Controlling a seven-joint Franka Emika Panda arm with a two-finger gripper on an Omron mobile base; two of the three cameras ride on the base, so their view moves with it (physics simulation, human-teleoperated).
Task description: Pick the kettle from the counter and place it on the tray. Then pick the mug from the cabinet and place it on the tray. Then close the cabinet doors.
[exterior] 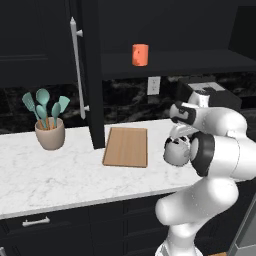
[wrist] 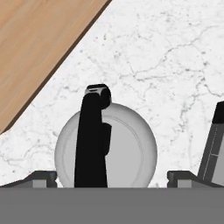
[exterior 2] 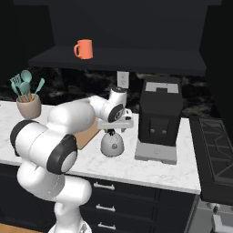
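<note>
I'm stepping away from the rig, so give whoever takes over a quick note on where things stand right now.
Hand: open, directly above the kettle, fingertips either side of it, nothing held.
Kettle: on the counter, beside the tray, to the left of the coffee machine.
Tray: bare, on the counter under the open cabinet.
Mug: on the cabinet shelf.
Cabinet door: open.
Utensil pot: on the counter, left of the tray.
Done: approach to the kettle.
Left: grasp the kettle and set it on the tray, move the mug to the tray, close the cabinet doors.
</note>
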